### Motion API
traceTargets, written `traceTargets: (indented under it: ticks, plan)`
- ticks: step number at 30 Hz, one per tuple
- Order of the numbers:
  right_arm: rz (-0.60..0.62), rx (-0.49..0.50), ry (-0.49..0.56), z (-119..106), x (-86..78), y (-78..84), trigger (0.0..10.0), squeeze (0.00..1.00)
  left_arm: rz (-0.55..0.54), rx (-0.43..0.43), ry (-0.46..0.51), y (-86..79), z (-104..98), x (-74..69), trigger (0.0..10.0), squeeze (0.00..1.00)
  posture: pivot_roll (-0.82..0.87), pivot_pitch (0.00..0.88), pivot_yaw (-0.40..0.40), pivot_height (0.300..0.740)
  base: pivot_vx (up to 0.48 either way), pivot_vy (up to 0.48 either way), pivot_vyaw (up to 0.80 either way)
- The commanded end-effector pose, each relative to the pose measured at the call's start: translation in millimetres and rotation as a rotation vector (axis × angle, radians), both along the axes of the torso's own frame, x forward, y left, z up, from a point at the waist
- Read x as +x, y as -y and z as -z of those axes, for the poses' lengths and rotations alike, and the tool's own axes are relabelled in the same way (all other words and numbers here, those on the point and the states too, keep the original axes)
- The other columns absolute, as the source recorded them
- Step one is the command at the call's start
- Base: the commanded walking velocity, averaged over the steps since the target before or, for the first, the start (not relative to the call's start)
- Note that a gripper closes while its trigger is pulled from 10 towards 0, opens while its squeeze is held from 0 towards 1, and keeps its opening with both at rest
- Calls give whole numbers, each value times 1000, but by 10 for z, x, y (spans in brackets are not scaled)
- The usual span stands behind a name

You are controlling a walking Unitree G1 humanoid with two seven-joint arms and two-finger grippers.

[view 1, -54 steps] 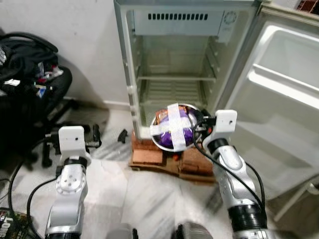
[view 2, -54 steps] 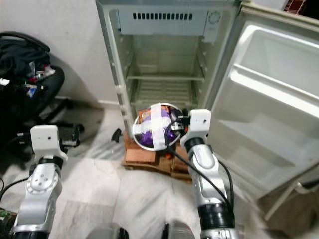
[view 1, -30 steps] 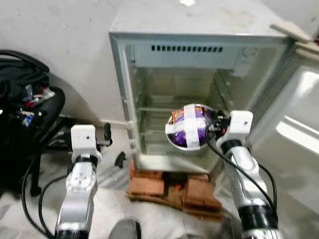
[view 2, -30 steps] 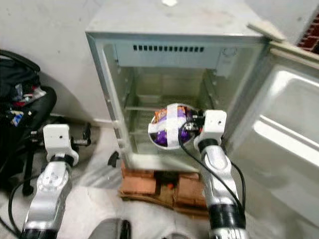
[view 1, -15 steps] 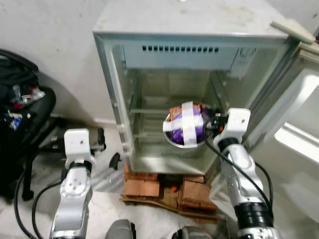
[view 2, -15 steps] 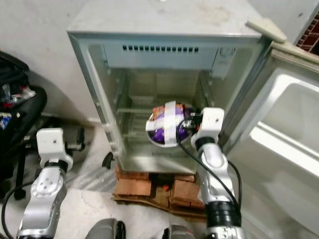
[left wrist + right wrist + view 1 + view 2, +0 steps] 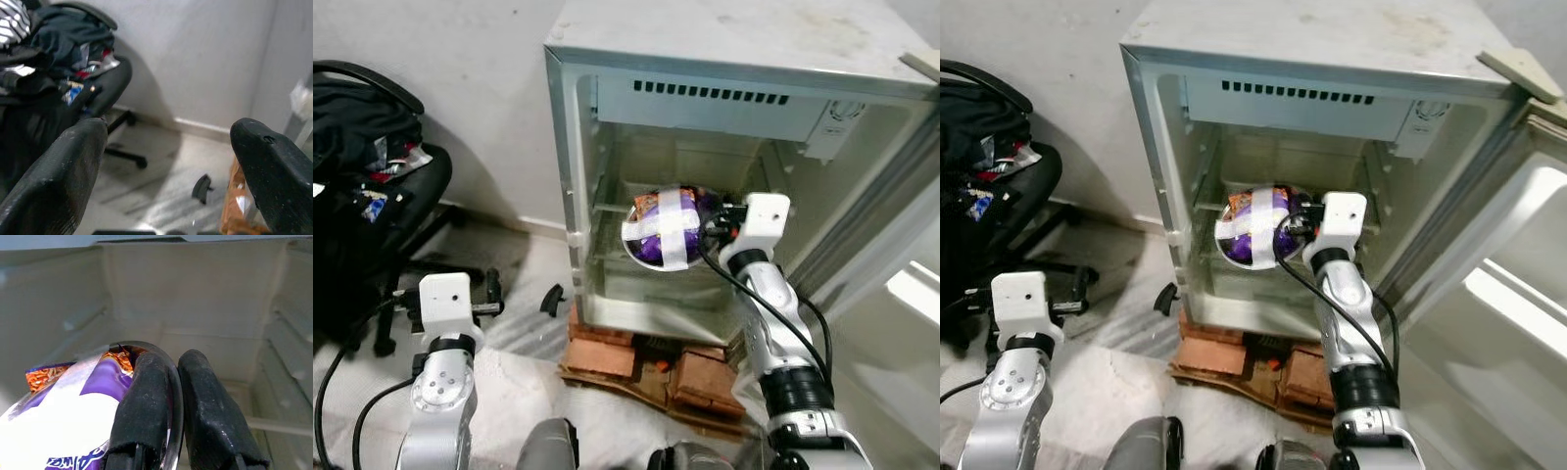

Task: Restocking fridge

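Bowl [image 7: 666, 227], metal, taped over a purple packet, hung at the open fridge [image 7: 607, 117] mouth, just ahead of the right gripper [image 7: 171, 396], whose two fingers pinched its rim. The right arm reached forward into the cabinet at shelf [image 7: 1234, 201] height. The left gripper [image 7: 166, 161] hung low beside the fridge, fingers spread and empty.

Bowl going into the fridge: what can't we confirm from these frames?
- Bowl contents: white tape and a purple packet cover them in the eye views; the right wrist view cuts the bowl off at its edge.
- Whether the bowl rests on the shelf: the bowl itself hides its underside.
- Fridge floor: partly hidden behind right arm.
- Clutter on the chair: too small to identify.
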State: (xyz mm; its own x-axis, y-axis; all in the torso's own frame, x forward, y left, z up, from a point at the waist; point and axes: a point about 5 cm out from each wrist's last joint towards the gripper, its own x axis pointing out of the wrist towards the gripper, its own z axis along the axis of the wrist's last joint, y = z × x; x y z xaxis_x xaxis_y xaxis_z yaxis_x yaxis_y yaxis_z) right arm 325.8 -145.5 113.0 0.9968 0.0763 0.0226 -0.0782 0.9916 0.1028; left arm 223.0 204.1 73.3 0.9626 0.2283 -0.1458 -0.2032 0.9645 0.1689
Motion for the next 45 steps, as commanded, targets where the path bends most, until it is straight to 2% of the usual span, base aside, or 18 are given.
traceTargets:
  ticks: [1, 7, 13, 16, 23, 37, 45]
  plan:
    - [31, -1, 19, -32, 13, 80, 10000, 0, 29, 4, 34, 15, -91, -3, 10000, 0, 164, 109, -38, 740, 0, 0, 0]
    - [42, -10, 8, 37, -114, 172, 10000, 0, 36, -19, 56, -1, -156, -94, 10000, 0, 155, 114, -42, 740, 0, 0, 0]
    - [32, -33, -35, 153, -401, 296, 10000, 0, 39, -39, 40, -46, -120, -310, 10000, 0, 146, 117, -51, 740, 0, 0, 0]
    - [19, -40, -48, 178, -483, 308, 10000, 0, 44, -43, 31, -37, -107, -333, 10000, 0, 144, 118, -53, 740, 0, 0, 0]
    - [-3, -36, -59, 163, -548, 261, 10000, 0, 58, -56, 39, -14, -127, -317, 10000, 0, 139, 115, -53, 740, 109, 0, 0]
    - [-25, -33, -74, 155, -566, 215, 10000, 0, 60, -69, 35, -3, -116, -308, 10000, 0, 135, 115, -55, 740, 285, 0, 0]
    - [-23, -39, -75, 149, -557, 236, 10000, 0, 54, -64, 29, 8, -98, -292, 10000, 0, 137, 116, -56, 740, 0, 0, 0]
